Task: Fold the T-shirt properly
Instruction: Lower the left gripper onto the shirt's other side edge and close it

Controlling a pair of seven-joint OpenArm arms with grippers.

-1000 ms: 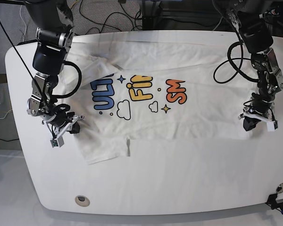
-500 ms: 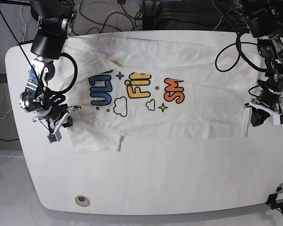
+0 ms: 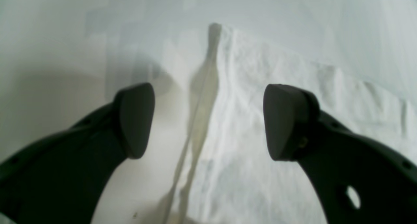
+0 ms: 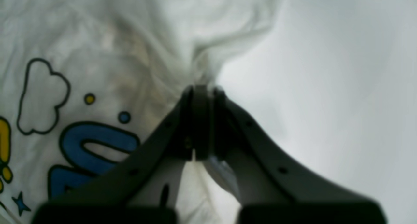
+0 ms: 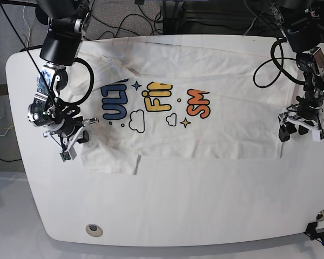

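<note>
We observe the T-shirt (image 5: 194, 97) spread print-side up across the far half of the white table (image 5: 194, 205), with the coloured print reading sideways near its centre. Its near hem runs roughly parallel to the table's front edge, and a small fold stands up in that hem near the sleeve end. The whole near half of the table lies bare in front of the hem.

The right gripper (image 4: 202, 93) sits at the sleeve end, its fingers pressed together and pinching a bunched edge of fabric, with bare tabletop beside it on the outer side.

The left gripper (image 5: 296, 129) sits at the opposite end of the shirt. Its fingers (image 3: 136, 119) are spread wide, straddling the shirt's raised edge (image 3: 208, 87) without touching it
</note>
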